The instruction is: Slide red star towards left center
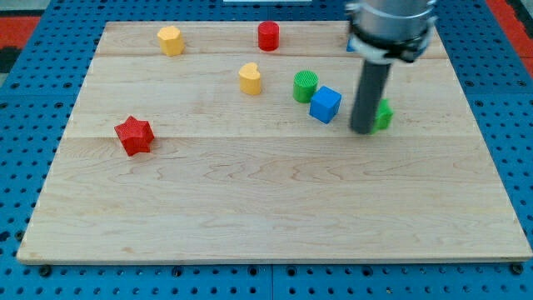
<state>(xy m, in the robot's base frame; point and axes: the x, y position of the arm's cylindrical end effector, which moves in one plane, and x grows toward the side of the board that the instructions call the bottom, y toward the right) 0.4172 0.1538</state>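
pincer-less, my arm ends in a straight dark rod, so nothing here opens, clenches or grasps; my tip (363, 131) rests on the wooden board (266, 208) at the right side, about halfway between far and near edges. touching or just beside it on the right, a green block (384, 115) peeks out from behind the rod, its shape mostly hidden. just left of my tip, a blue cube (326, 104) sits close but apart from it, and a green cylinder (306, 86) stands just beyond that cube, to its far left, the two nearly touching.

further left, near the middle of the board's far half, i see a yellow block (250, 78) with a rounded, heart-like outline. a red cylinder (268, 36) stands close to the far edge, roughly at centre, and a second yellow block (170, 40), faceted, sits along the same far edge toward the left. a sliver of blue (351, 44) shows beside the arm's housing near the far right; i cannot tell what it is.

my target, the red star (134, 135), lies on the left part of the board, about midway between far and near edges, well apart from my tip and from every other block. blue perforated matting (25, 92) surrounds the board on all sides.
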